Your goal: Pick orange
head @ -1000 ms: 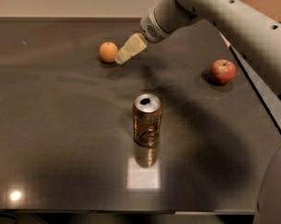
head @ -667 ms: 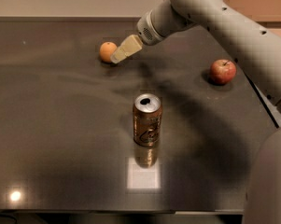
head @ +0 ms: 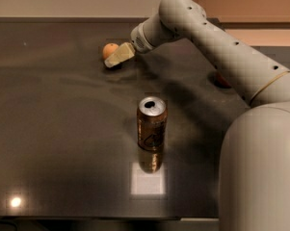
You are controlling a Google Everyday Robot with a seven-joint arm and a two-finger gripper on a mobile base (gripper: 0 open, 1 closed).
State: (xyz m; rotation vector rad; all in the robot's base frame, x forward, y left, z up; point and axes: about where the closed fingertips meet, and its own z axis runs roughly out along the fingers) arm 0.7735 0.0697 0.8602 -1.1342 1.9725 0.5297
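Looking toward the far side of the dark table (head: 53,129), we find the gripper (head: 119,56) low over the surface, at the end of the pale arm (head: 221,47) that comes in from the right of the view. Its cream tip shows to us as one wedge, slanted down and to the left. We cannot tell whether the gripper is released, clenched or grasping something (the tip is seen only from one side).

The orange (head: 109,48) lies on the table just at the tip of the gripper, on its far-left side. In the view the two overlap, so they seem to touch, but we cannot say it for certain. The fruit looks round, so we can make out no long axis on it, and no stalk end or mark shows which way it points.

The can (head: 151,123) stands upright well apart from the gripper, nearer to the camera and a little to the right of it, with its opened top turned up. Below the can, even farther from the gripper, a pale square patch (head: 148,184) lies on the table. To the right of the gripper, well apart, a small reddish thing (head: 223,82) is mostly hidden behind the arm.
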